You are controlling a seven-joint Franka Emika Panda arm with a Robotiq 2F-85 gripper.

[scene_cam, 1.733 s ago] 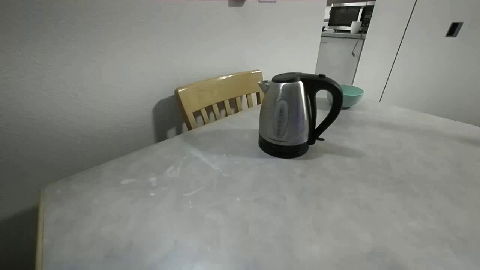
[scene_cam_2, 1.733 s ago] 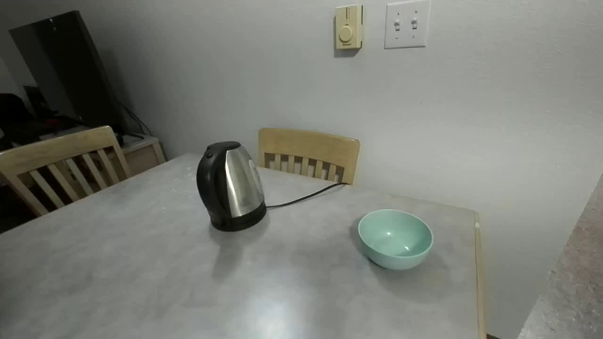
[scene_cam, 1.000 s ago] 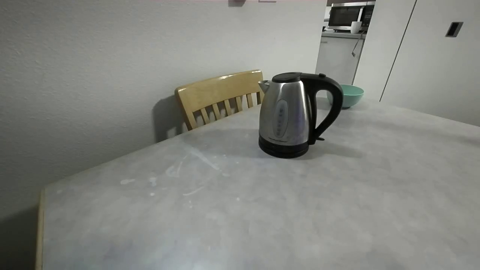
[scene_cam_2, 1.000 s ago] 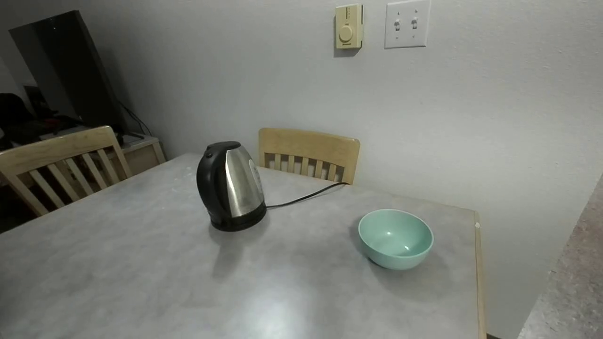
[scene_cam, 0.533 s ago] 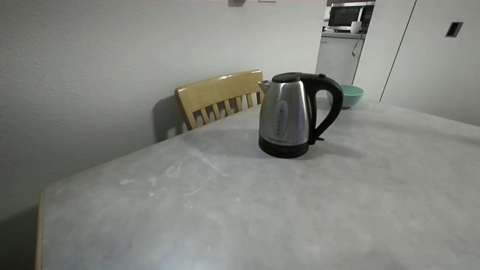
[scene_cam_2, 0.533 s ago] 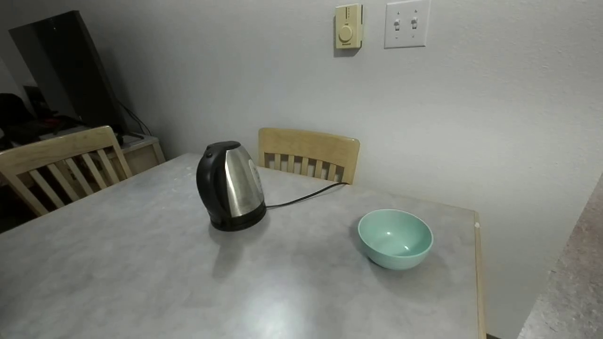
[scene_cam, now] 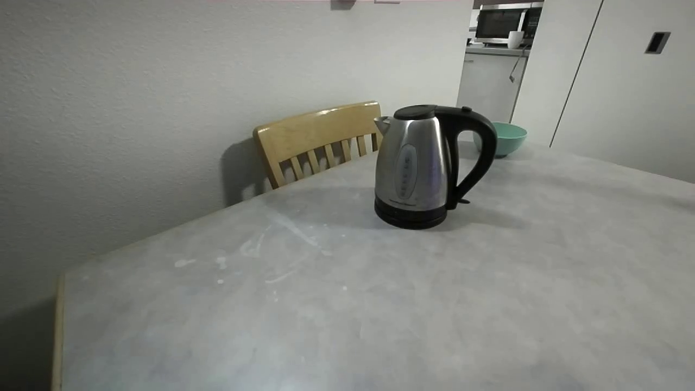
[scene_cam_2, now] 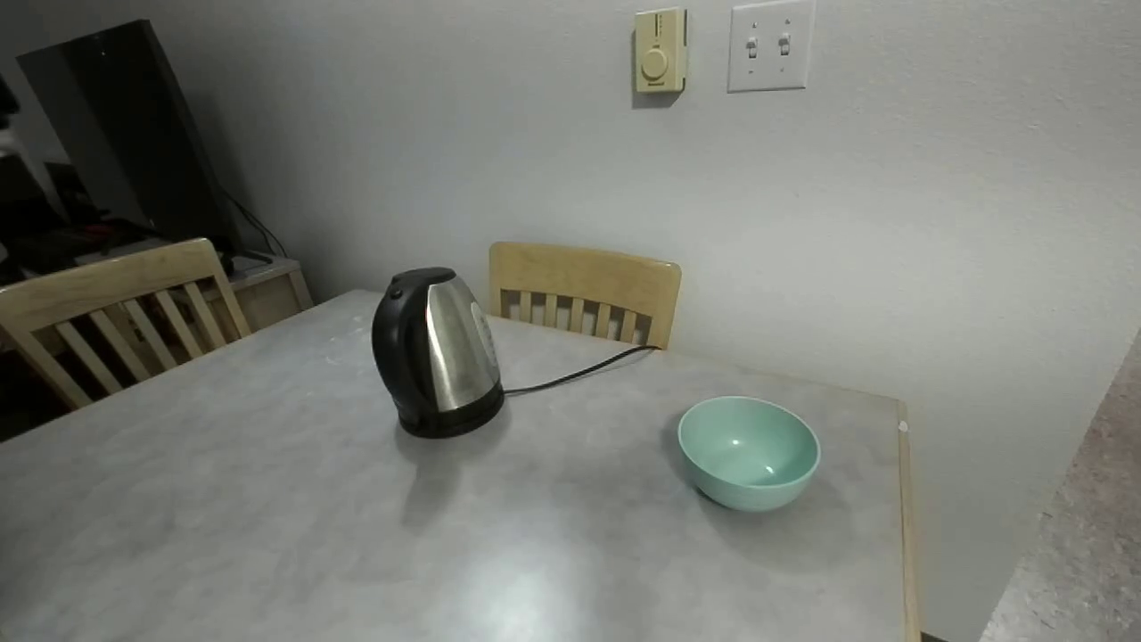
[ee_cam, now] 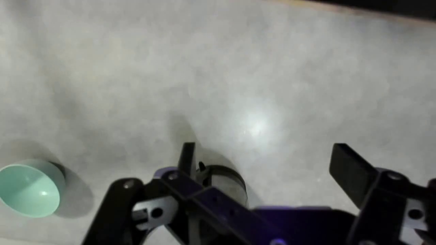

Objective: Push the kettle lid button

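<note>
The steel kettle (scene_cam: 410,174) stands upright on the table in both exterior views, with its black loop handle (scene_cam: 488,144). Its round black lid (scene_cam: 415,112) is shut. A small black button (scene_cam: 466,109) sits on top of the handle; it also shows in an exterior view (scene_cam_2: 396,292). In the wrist view my gripper (ee_cam: 264,153) is open and empty above the table. Part of the kettle (ee_cam: 230,187) shows below, behind the left finger, which hides much of it; the lid and button are not visible there. The gripper's fingers are out of view in both exterior views.
A mint-green bowl (scene_cam_2: 749,495) stands on the grey table (scene_cam_2: 294,499), apart from the kettle. A black cord (scene_cam_2: 579,373) runs from the kettle base to the table edge by a wooden chair (scene_cam_2: 584,272). A wall stands behind. Another chair (scene_cam_2: 116,276) is at the far left.
A blurred dark and pale shape, perhaps part of my arm, has come in at the upper left edge of an exterior view. The kettle, lid and bowl have not moved.
</note>
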